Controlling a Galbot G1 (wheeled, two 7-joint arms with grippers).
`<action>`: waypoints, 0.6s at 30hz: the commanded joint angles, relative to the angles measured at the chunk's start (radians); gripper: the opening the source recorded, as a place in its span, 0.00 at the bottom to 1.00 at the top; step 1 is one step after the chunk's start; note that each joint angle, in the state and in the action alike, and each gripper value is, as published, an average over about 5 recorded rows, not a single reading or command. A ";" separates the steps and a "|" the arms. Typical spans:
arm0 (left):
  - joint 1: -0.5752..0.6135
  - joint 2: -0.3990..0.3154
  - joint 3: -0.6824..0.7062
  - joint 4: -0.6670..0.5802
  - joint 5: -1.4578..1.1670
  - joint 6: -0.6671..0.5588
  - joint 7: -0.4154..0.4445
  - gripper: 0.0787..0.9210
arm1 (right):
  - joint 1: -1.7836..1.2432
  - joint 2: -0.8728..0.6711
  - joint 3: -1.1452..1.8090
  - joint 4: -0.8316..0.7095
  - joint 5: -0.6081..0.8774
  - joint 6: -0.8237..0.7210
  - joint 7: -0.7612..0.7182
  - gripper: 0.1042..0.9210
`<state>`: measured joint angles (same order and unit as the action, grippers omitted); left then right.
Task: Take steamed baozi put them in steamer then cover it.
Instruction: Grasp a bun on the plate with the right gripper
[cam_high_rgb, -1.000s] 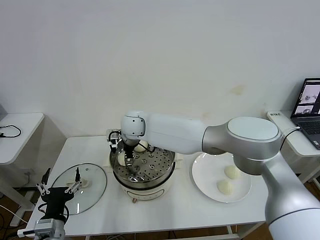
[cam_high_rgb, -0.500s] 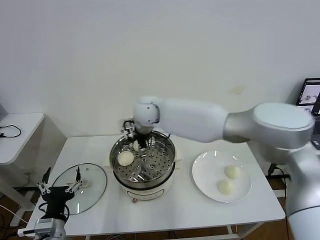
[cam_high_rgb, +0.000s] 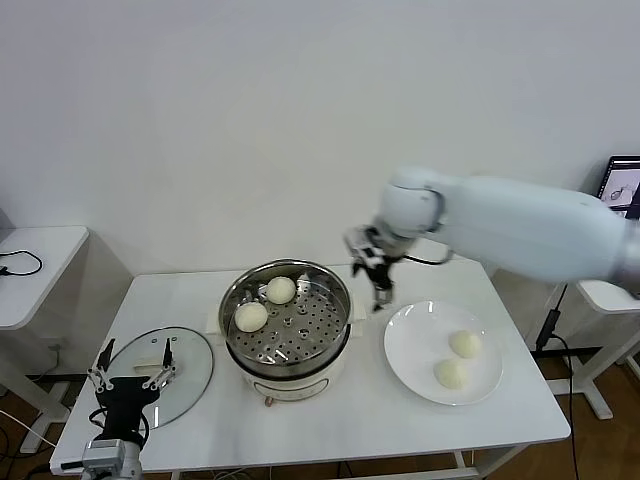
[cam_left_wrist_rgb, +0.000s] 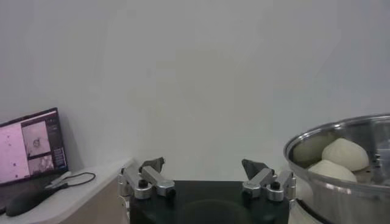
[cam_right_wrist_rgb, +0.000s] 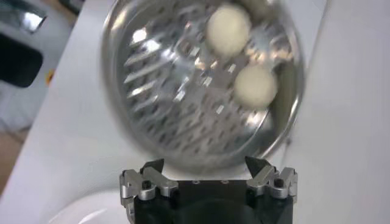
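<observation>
Baozi sat two in the steamer and two on the plate, while the right gripper, wide open and empty, hung between them, likely needing next to descend onto a plate bun.
</observation>
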<state>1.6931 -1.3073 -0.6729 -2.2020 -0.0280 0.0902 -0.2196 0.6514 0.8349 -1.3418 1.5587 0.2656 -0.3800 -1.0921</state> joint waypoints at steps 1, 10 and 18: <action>0.003 -0.004 0.015 0.001 0.012 0.000 -0.001 0.88 | -0.036 -0.313 -0.017 0.140 -0.128 0.086 -0.041 0.88; 0.006 -0.019 0.035 -0.002 0.040 0.001 -0.004 0.88 | -0.303 -0.382 0.120 0.134 -0.280 0.092 0.014 0.88; 0.014 -0.021 0.031 -0.002 0.048 0.001 -0.005 0.88 | -0.530 -0.381 0.290 0.079 -0.361 0.091 0.044 0.88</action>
<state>1.7070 -1.3275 -0.6456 -2.2045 0.0163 0.0911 -0.2239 0.3131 0.5282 -1.1686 1.6341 -0.0043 -0.3076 -1.0592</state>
